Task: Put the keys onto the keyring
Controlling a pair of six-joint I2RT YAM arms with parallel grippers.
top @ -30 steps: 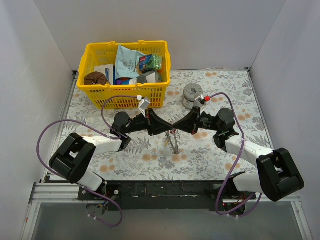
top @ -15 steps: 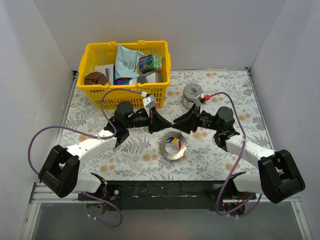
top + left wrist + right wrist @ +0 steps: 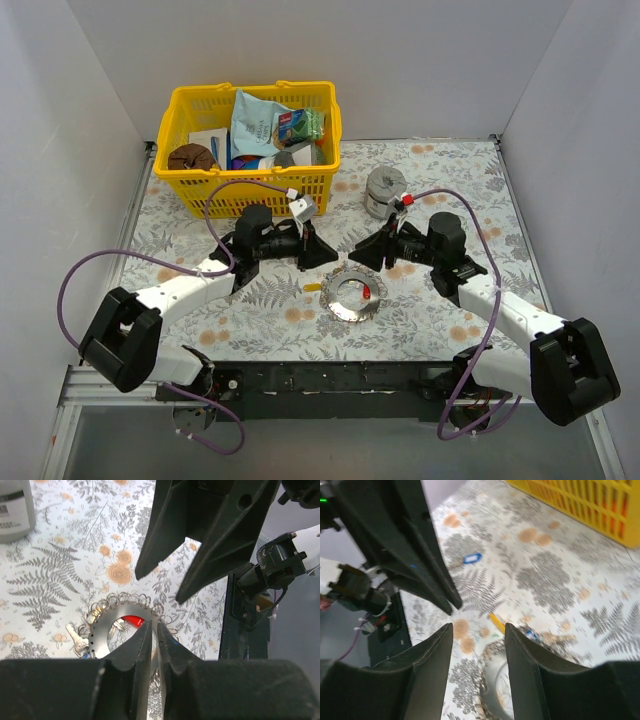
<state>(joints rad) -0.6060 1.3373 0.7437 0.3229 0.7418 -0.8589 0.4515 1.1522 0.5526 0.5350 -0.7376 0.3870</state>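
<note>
Cloth printed with grey ferns and orange flowers covers the desk (image 3: 470, 200), and nearly all of its near half is bare, so both my arms have room to swing low and outward. The yellow basket (image 3: 250, 197) of packets sits at the far left, close behind my left wrist. The squat grey metal cylinder (image 3: 384, 190) stands at the far side behind my right wrist. Both are well apart from the work, so I judge neither hems me in unless I pull straight back. The keyring (image 3: 330, 297) lies flat on the desk just on the near side of my two sets of fingertips, with small wire loops crowding its outer rim. I take it I hover here, tips pointed at each other above its far edge, so that either arm can drop onto it. My left fingers (image 3: 135, 650) are pinched to a thin slit with nothing between them. My right fingers (image 3: 435, 650) stand wide apart and empty. The tight spot is between my own tips, which nearly meet, so one arm should yield before the other goes down. Of the keys, a red key (image 3: 368, 290) head shows inside the ring's hole and a yellow key (image 3: 312, 287) lies just off its left rim. I cannot tell whether either is threaded.
</note>
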